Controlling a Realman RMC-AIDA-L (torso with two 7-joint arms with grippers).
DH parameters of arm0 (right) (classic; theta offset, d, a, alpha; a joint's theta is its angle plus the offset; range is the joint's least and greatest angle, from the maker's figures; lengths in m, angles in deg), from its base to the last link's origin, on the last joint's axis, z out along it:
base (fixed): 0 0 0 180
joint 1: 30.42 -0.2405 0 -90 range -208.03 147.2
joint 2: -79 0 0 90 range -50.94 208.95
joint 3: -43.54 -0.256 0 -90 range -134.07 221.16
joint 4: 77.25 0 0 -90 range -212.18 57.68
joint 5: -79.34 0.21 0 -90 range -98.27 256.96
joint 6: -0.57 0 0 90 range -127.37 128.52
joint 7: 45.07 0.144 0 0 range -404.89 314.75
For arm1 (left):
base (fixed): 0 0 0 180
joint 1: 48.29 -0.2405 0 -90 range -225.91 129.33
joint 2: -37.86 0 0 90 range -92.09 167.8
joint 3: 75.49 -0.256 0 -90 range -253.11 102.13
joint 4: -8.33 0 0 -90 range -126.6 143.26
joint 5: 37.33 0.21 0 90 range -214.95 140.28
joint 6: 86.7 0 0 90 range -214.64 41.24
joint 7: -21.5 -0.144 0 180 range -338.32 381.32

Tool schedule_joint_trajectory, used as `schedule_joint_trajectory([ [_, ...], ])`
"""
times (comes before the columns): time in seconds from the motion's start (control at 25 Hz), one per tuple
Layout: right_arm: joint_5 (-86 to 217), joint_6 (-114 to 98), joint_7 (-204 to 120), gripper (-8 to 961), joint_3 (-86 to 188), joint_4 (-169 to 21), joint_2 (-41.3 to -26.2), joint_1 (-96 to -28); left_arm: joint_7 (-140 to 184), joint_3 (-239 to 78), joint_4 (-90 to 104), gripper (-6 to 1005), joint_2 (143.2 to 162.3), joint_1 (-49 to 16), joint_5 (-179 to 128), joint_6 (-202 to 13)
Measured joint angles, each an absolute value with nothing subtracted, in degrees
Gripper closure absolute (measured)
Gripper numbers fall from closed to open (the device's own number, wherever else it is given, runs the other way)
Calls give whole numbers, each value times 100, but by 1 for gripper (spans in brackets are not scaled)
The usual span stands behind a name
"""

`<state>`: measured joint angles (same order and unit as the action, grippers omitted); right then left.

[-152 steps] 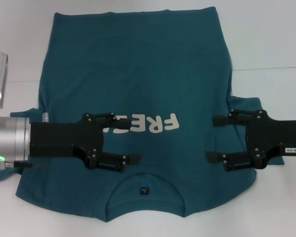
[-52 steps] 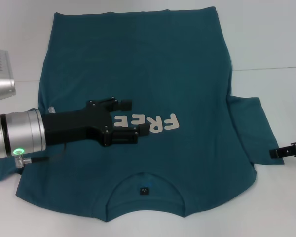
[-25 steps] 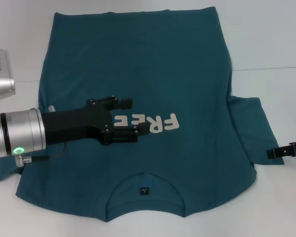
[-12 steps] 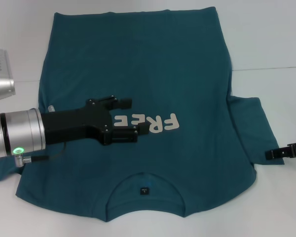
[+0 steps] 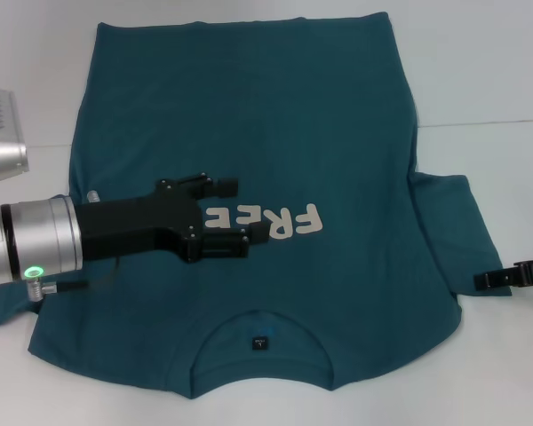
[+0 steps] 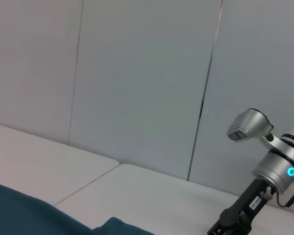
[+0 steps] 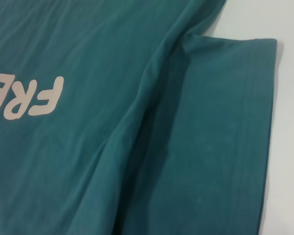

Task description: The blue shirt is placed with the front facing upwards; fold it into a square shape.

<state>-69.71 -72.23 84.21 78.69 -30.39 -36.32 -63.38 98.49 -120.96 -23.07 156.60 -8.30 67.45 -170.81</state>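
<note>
The blue shirt (image 5: 249,115) lies flat on the white table, front up, collar and dark neck label (image 5: 261,342) nearest me. White "FREE" lettering (image 5: 280,222) runs across the chest. My left gripper (image 5: 242,210) reaches in from the left over the chest, open, its fingertips on either side of the end of the lettering. My right gripper (image 5: 490,279) shows only as a dark tip at the right edge, over the lower corner of the shirt's right sleeve (image 5: 453,231). The right wrist view looks down on that sleeve (image 7: 225,137) and the lettering (image 7: 32,98).
The white table (image 5: 497,71) extends around the shirt, with a seam line across it on the right. In the left wrist view, grey wall panels (image 6: 137,83) stand behind the table, and my right arm (image 6: 269,171) shows far off.
Since six seconds ago the right gripper has pulled back to the right edge, and the left gripper has turned. Over the last second the right tip crept slightly farther over the sleeve.
</note>
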Motion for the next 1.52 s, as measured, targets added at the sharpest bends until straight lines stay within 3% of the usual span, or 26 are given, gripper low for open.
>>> schedule_joint_trajectory([
  [1.2,-6510,-6955,8305,186,7889,-3448,-3650,-6355,9805,-12086,-2323,80,15677,-839,6770,-17081],
  [1.44,-6518,-6898,8337,277,7874,-3630,-3595,-6398,9788,-12071,-2323,79,15677,-839,6770,-17081],
  [1.52,-6541,-6915,8341,510,7886,-3636,-3597,-6407,9779,-12069,-2323,79,15677,-839,6770,-17081],
])
